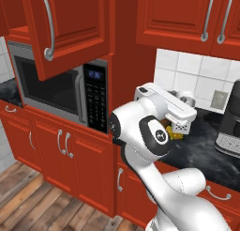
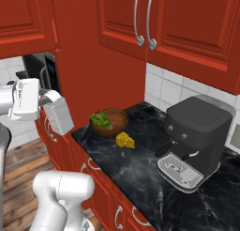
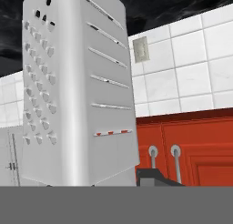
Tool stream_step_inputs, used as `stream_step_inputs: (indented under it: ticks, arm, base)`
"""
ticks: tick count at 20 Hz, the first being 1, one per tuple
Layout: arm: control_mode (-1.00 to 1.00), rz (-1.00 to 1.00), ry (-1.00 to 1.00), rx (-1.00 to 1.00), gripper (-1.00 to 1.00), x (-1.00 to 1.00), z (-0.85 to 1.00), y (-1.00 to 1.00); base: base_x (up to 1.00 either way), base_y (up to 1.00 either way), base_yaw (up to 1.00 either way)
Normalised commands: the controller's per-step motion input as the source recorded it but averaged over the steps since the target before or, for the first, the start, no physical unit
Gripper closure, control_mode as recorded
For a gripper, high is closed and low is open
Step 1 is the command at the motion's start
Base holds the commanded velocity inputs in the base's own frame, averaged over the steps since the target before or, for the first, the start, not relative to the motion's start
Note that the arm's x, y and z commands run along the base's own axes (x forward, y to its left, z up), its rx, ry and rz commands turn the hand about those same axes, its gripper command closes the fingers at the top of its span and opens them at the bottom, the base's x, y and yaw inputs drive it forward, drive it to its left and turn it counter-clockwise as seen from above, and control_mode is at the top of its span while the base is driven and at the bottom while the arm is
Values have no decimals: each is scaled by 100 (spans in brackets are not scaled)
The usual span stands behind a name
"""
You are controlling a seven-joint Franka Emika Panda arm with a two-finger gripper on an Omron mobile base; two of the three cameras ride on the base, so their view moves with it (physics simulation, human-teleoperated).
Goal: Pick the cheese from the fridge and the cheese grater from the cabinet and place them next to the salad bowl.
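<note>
A silvery-white cheese grater (image 3: 77, 91) with dotted and slotted faces rises close before the hand camera. In the right base view the cheese grater (image 2: 60, 113) hangs tilted in the air at the end of the white arm, off the left end of the black marbled counter (image 2: 154, 178) and clear of its surface. The gripper (image 2: 47, 99) is pinched tight on the grater's top end, holding it up. In the left base view the arm's own body covers most of the hand, and a pale part of the grater (image 1: 180, 127) shows just beneath it.

The cheese (image 2: 125, 140), a small yellow-orange wedge, lies on the counter just to the right of a brown salad bowl (image 2: 117, 119) of green leaves, close to touching it. Both sit near the counter's left end, a little way right of the held grater.

Farther right on the counter stands a dark coffee machine (image 2: 194, 141), well apart from the bowl. White tiles (image 2: 161, 89) line the wall behind, and red upper cabinets (image 2: 178, 23) with curved silver handles hang above. In the left base view a silver microwave (image 1: 61, 89) sits in red cupboards at the left, under an open red door (image 1: 65, 28).
</note>
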Motion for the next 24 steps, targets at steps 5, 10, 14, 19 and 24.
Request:
stream_step_inputs:
  ticks: [5,10,14,19,24]
  arm:
    - [-100,3,-2,0,100,17,-39,-19]
    - [-100,13,-4,0,100,1,-52,-17]
    - [-100,19,-9,0,100,1,-60,-16]
    - [-100,17,-1,-1,100,8,-62,-22]
    - [-100,6,0,-1,100,21,-52,-24]
  base:
    - [0,0,0]
    - [0,0,0]
    - [0,0,0]
    - [0,0,0]
    - [0,0,0]
